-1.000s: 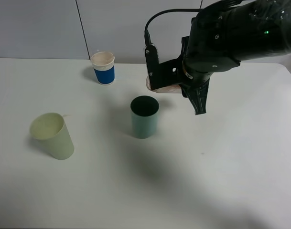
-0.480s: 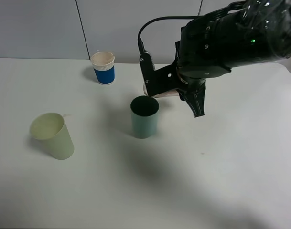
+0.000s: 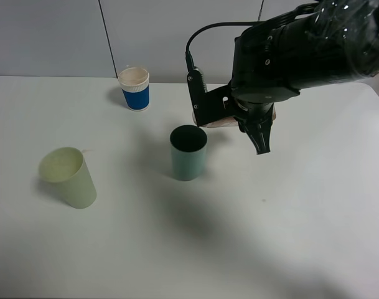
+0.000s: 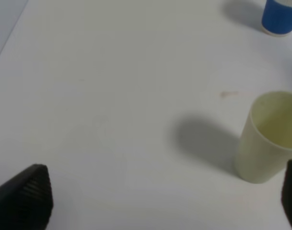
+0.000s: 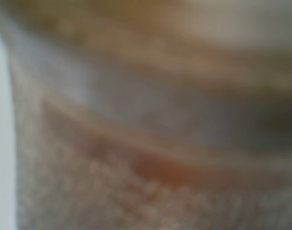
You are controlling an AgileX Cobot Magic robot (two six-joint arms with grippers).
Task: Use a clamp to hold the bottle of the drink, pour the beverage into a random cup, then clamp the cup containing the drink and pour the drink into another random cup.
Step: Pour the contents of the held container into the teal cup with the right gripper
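Robotics laboratory bench: a bare white table [image 3: 313, 237] set against a plain grey panelled wall [image 3: 46, 37], with a black, cabled robot arm [image 3: 301, 50] above its far right corner.

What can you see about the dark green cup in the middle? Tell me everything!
The teal-green cup is a plain, matte, plastic-looking tumbler with straight sides and no handle. It stands upright near the middle of the white table, mouth open upward. Its inside looks very dark, so I cannot tell if anything is in it. Only the table touches it; the black robot arm hangs above and behind it.
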